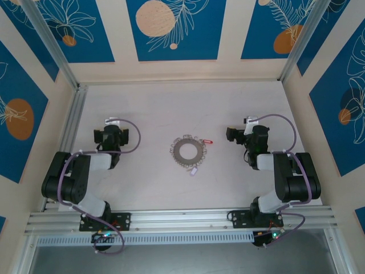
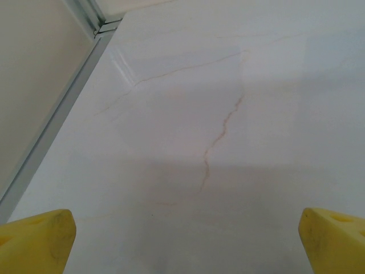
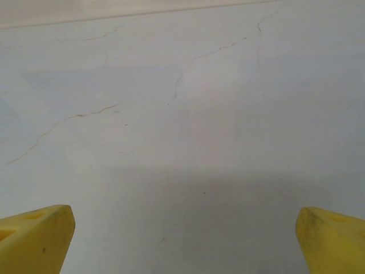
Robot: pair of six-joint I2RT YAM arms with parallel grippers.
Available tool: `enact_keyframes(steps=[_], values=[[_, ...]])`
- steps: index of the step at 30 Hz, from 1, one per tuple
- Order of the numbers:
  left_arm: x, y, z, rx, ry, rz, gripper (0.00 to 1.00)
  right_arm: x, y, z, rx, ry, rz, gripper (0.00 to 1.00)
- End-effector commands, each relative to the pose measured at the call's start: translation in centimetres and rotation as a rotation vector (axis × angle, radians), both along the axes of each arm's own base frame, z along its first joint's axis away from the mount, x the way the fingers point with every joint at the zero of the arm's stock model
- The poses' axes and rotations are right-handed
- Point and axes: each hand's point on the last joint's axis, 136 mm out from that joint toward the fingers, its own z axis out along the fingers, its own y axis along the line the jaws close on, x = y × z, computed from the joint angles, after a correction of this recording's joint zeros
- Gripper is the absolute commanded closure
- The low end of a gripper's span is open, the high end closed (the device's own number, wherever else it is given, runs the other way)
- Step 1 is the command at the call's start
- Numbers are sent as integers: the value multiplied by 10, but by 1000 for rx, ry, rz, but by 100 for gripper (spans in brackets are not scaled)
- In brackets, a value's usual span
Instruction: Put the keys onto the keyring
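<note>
Tiny keys point(image 1: 209, 140) too small for detail; keyring point(image 1: 187, 150) loops blur together. Wrist views: fingers point(image 2: 34, 242) cut off at bottom edge.

A pale table point(image 1: 142, 108) is seen, marked with thin brownish veins in the wrist views and edged by an aluminium rail point(image 1: 72, 123) along its left side. Near its middle a flat grey keyring point(image 1: 186, 150) is laid, fringed with small silver loops, with a whitish tag point(image 1: 193, 170) at its near edge. The red keys point(image 1: 208, 140) are laid at the ring's far right edge, possibly touching the loops.
</note>
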Motion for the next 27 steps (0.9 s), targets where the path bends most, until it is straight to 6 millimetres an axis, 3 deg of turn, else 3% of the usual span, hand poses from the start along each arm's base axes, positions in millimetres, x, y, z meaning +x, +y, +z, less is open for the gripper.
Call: enact_keyframes(steps=[1, 8, 9, 27], values=[[11, -11, 14, -121, -64, -89, 0, 8, 0, 11, 17, -42, 2, 1], [-1, -33, 3, -148, -115, -241, 0, 8, 0, 11, 15, -41, 2, 1], [0, -30, 10, -132, -181, -230, 0, 7, 0, 10, 16, -39, 2, 1], [0, -27, 8, -136, -158, -202, 0, 7, 5, 10, 13, -39, 32, 1]])
